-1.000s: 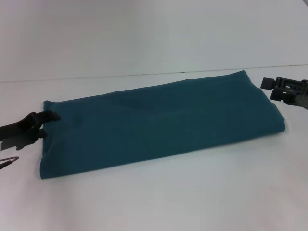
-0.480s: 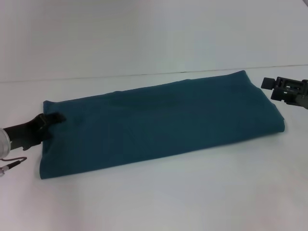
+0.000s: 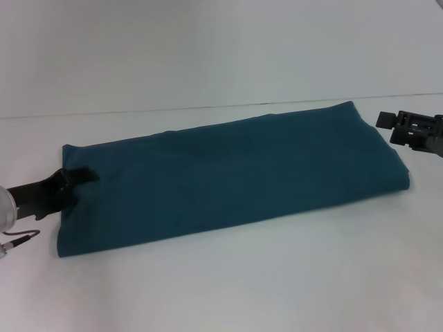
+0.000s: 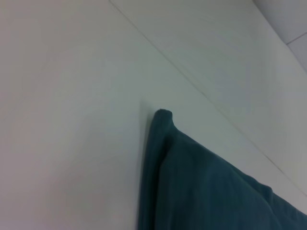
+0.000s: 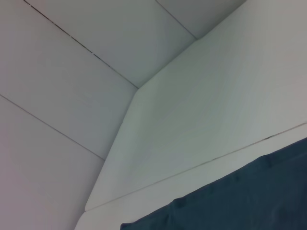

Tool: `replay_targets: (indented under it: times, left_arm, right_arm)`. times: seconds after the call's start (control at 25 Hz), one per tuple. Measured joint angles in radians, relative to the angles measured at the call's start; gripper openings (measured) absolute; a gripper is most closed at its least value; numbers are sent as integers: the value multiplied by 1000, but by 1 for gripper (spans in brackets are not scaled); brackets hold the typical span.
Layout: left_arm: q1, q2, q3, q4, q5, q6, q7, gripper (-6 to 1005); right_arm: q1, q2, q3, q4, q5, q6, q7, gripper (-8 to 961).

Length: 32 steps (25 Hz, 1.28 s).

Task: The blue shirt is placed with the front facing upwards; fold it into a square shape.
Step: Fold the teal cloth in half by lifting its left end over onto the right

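The blue shirt (image 3: 228,176) lies folded into a long teal strip, running from near left to far right across the white table (image 3: 242,290). Only plain cloth faces up. My left gripper (image 3: 77,178) is at the strip's left end, its dark upper finger (image 3: 83,173) lying over the cloth edge. My right gripper (image 3: 387,121) hangs just beyond the strip's far right corner, apart from the cloth. The left wrist view shows one corner of the shirt (image 4: 206,191). In the right wrist view an edge of the shirt (image 5: 240,206) shows.
The table's far edge (image 3: 208,107) meets a pale wall behind the shirt. A thin cable (image 3: 17,238) trails by the left arm. Bare table lies in front of the strip.
My left gripper has slid right and slightly down, staying over the edge at the shirt's left end. The right arm and the shirt have not moved.
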Motion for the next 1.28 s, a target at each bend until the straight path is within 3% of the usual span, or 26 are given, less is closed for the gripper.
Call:
replay_targets:
  times: [0.2, 0.28, 0.32, 0.4, 0.48, 0.6, 0.84, 1.16, 1.28]
  left_arm:
    - [24, 6, -4, 93, -5, 92, -15, 707]
    - [25, 27, -2, 105, 5, 132, -27, 707]
    - [19, 53, -2, 101, 28, 177, -33, 708]
    - [7, 77, -9, 105, 77, 245, -26, 708]
    - [1, 87, -14, 136, 118, 295, 0, 709]
    - [-10, 89, -11, 178, 172, 337, 48, 711]
    - [-47, 92, -11, 133, 232, 314, 38, 715]
    - [-36, 84, -22, 128, 230, 251, -77, 876]
    - [-25, 67, -23, 126, 228, 213, -149, 878]
  right_arm:
    - [-1, -2, -2, 0, 0, -5, 0, 865]
    - [-1, -5, -6, 0, -1, -7, 0, 865]
    - [-1, -6, -8, 0, -2, -8, 0, 865]
    - [-2, -7, -9, 0, -10, -12, 0, 865]
    - [-2, -7, -9, 0, -13, -13, -1, 865]
    - [-4, -7, -6, 0, -13, -14, -8, 865]
    - [-8, -7, -2, 0, -14, -13, -9, 866]
    - [-11, -7, 0, 0, -14, -15, -9, 866]
    - [-11, -5, 0, 0, -14, -13, -9, 866]
